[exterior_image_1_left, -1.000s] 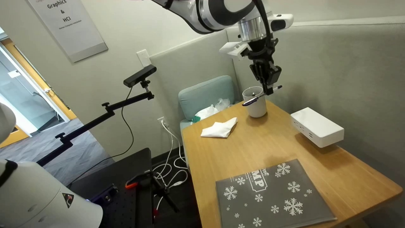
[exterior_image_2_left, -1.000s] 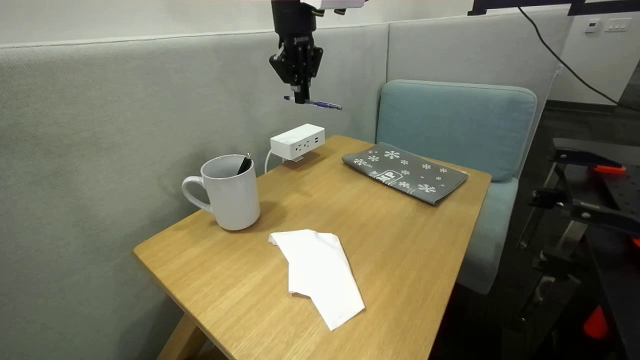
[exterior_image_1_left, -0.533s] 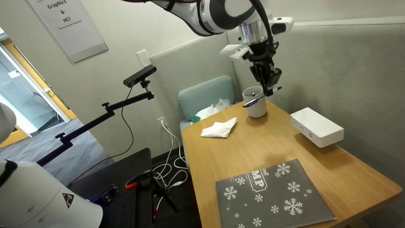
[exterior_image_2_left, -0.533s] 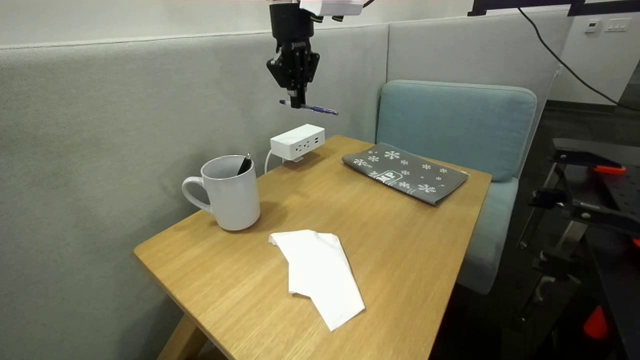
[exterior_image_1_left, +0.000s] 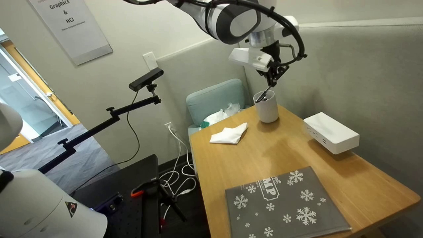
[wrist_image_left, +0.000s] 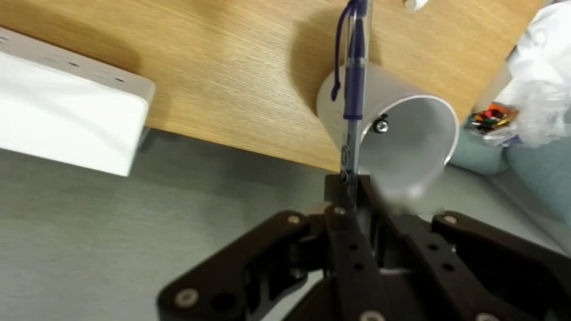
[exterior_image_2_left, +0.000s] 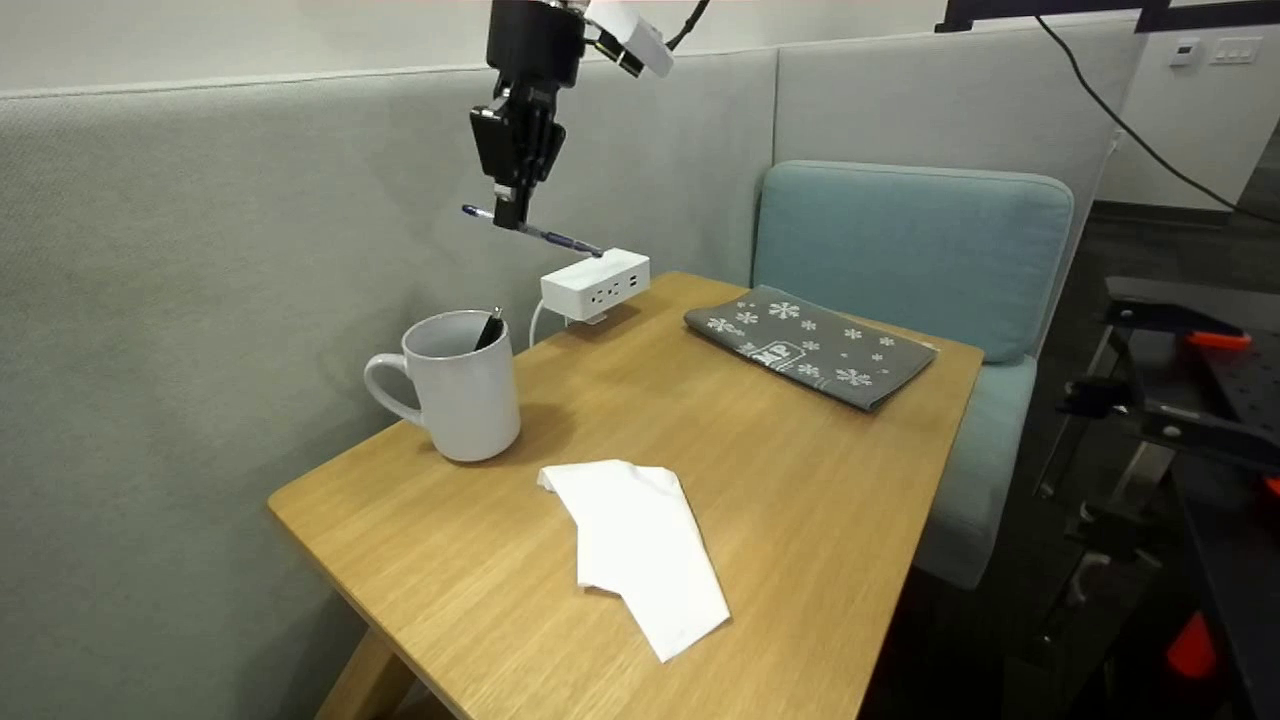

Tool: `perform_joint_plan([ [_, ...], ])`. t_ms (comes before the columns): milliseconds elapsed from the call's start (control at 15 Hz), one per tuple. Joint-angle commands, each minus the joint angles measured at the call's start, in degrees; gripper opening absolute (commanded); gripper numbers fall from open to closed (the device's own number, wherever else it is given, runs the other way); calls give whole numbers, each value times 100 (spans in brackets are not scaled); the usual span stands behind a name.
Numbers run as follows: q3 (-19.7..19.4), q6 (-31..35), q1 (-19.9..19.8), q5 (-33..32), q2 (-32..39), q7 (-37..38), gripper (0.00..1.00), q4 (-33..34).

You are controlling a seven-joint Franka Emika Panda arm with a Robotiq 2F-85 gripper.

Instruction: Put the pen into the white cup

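Clenched on the pen [wrist_image_left: 354, 89], the gripper [wrist_image_left: 348, 189] is holding it aloft and tilted, apart from the white cup [exterior_image_2_left: 465, 400], which is standing near a corner of the desk [exterior_image_2_left: 800, 480], beside the edge along the grey partition [exterior_image_2_left: 200, 260]. A black object [exterior_image_2_left: 489, 331] is leaning inside.

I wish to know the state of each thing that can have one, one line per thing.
White cup: upright on the table, a dark stick-like thing leaning inside.
Pen: gripped, tilted, not yet in the cup.
End effector: closed, holding the pen.
White napkin: creased, lying on the table.
White socket box: front sockets without plugs.
Grey snowflake package: lying printed side up.
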Motion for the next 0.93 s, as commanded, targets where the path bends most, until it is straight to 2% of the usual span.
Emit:
perform_joint_plan([
  [0,793,217,-611,667,82,-1405,3,-66],
  [200,1403,48,-1092,1201,177,-2661,3,-57],
  [467,1895,-417,-1488,1847,277,-4258,3,-7],
  [600,1964,-880,-1566,2153,338,-4947,3,89],
  [667,1880,-1404,-1519,2253,338,-4946,3,197],
  [733,1548,-912,-1200,2266,235,-4744,10,80],
  [867,1502,-1294,-1190,2387,229,-4934,10,137],
])
